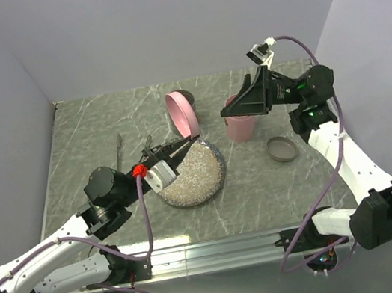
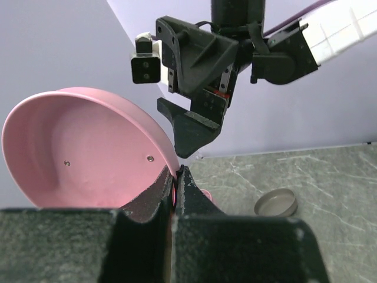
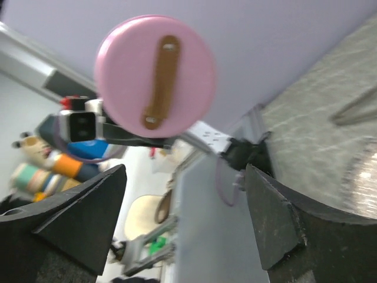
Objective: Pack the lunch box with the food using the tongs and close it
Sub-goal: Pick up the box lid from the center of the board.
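Step in hand: closing, by my reading. The lid is off the lunch box and up in the air.
Left claw: pressed together on the lid's lower rim, holding it on edge above the middle of the counter, over the far rim of the plate.
Right claw: jaws wide apart with nothing between them, high over the box and pointing at the lid.
Key relation: the lid lies from the box toward the counter's left edge and slightly toward the far edge. Its hollow underside faces the left wrist and its strapped top faces the right claw.
Long axis: the brown strap runs nearly upright across the lid, tilted a little. The lid must tip flat, hollow side down, before it can seat.
Nearer arm: the left arm has the lid, and the right arm is nearest the box.
Lunch box: pink, upright, right of centre, just beside the plate's right rim.
Food: no pieces can be made out in any view. The right claw hides the box's inside.
Tongs: lying on the counter toward the left edge, well apart from both claws.
In the way: the right claw itself sits over the box's mouth.
Around: a small grey dish stands near the box on its near-right side. A dark round pot stands behind the lid near the far edge.
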